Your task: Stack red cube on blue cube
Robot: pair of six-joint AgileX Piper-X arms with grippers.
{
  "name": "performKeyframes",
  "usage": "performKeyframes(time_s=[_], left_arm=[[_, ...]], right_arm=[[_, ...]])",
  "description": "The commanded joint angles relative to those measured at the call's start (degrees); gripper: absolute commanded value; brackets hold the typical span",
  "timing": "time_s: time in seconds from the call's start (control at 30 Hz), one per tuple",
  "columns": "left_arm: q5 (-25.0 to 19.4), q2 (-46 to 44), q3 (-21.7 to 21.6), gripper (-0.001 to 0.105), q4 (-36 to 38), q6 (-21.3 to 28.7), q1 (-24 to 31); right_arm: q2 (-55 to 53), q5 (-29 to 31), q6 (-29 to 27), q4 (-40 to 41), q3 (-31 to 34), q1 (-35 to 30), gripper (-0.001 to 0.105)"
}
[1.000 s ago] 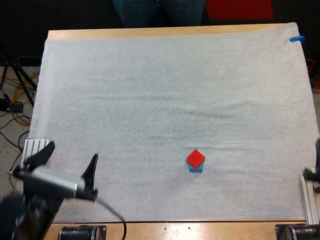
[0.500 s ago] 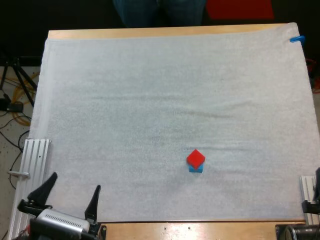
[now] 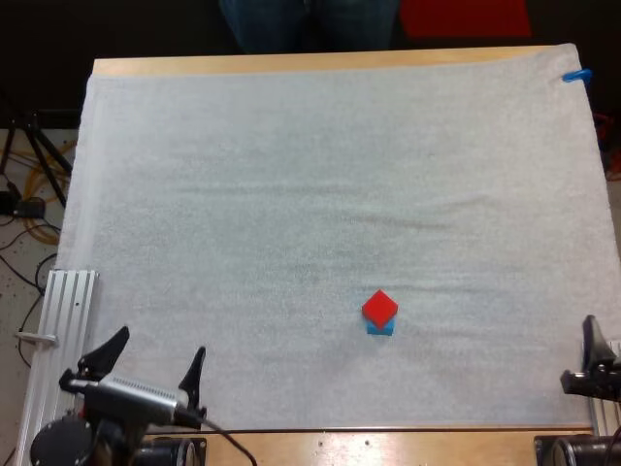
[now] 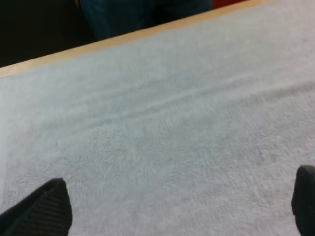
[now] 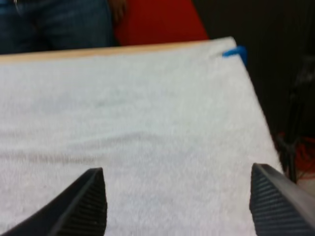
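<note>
1. Firstly, red cube (image 3: 380,308): sat on top of the blue cube, turned corner-on to it, on the near right part of the mat.
2. Blue cube (image 3: 380,330): lay directly under the red cube, with just its near edge showing below it.
3. White mat (image 3: 291,194): covered most of the wooden table (image 3: 291,64); both cubes rested on it, free of either gripper.
4. Left gripper (image 3: 161,342): hung over the mat's near left corner, well apart from the stack and to its left; fingers spread wide, nothing between them.
5. Right gripper (image 5: 176,169): stood at the mat's near right edge, well apart from the stack and to its right; fingers spread wide over bare mat, holding nothing.
6. Person's legs (image 3: 310,19): stood beyond the table's far side.
</note>
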Motion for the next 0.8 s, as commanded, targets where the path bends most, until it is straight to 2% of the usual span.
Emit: performKeyframes(time_s=[0.0,0.2,0.77], left_arm=[[-0.78,-7.95,0.85,0.087,-2.18,-0.65,0.15],[-0.58,-7.83,5.52,0.087,-3.86,-0.65,0.15],[-0.58,-7.72,5.62,0.087,-4.31,-0.45,0.15]], right_arm=[[-2.21,-0.48,-0.26,-0.71,0.92,-0.21,0.061],[-2.03,-0.46,-0.23,-1.11,3.92,-0.21,0.061],[-2.03,-0.46,-0.22,-1.08,3.92,-0.21,0.061]])
